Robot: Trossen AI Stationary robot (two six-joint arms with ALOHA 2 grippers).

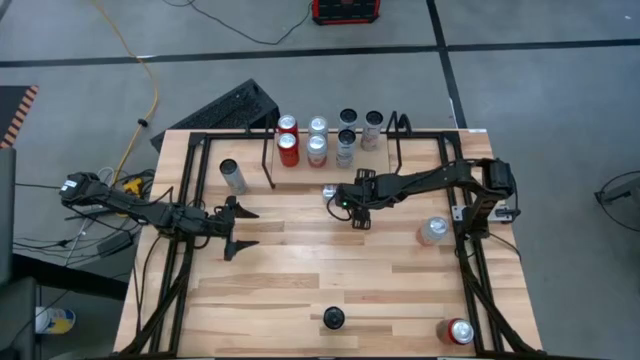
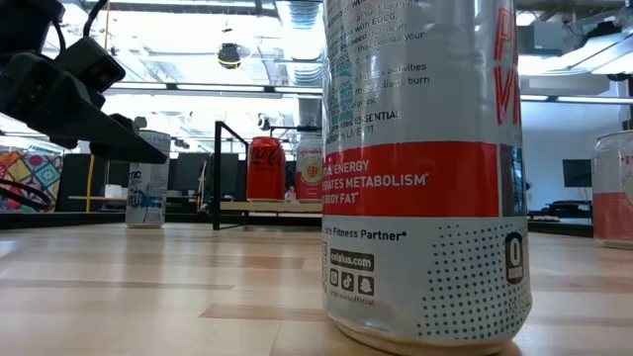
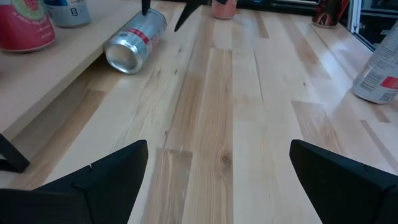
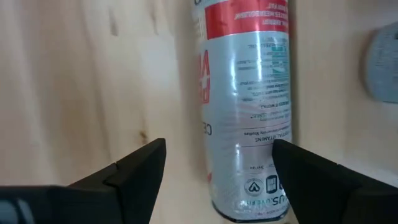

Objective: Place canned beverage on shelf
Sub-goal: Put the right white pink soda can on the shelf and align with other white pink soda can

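While the right gripper hovers with fingers spread around a toppled silver-and-red can lying on pale butcher-block table before the wire shelf, the left gripper gapes empty.

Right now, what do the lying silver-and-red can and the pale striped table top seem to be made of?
The lying silver-and-red can: thin metal, probably aluminium, with a glossy printed wall and a shiny bare end. The pale striped table top: jointed wood planks, with visible grain and a smooth, slightly glossy finish.
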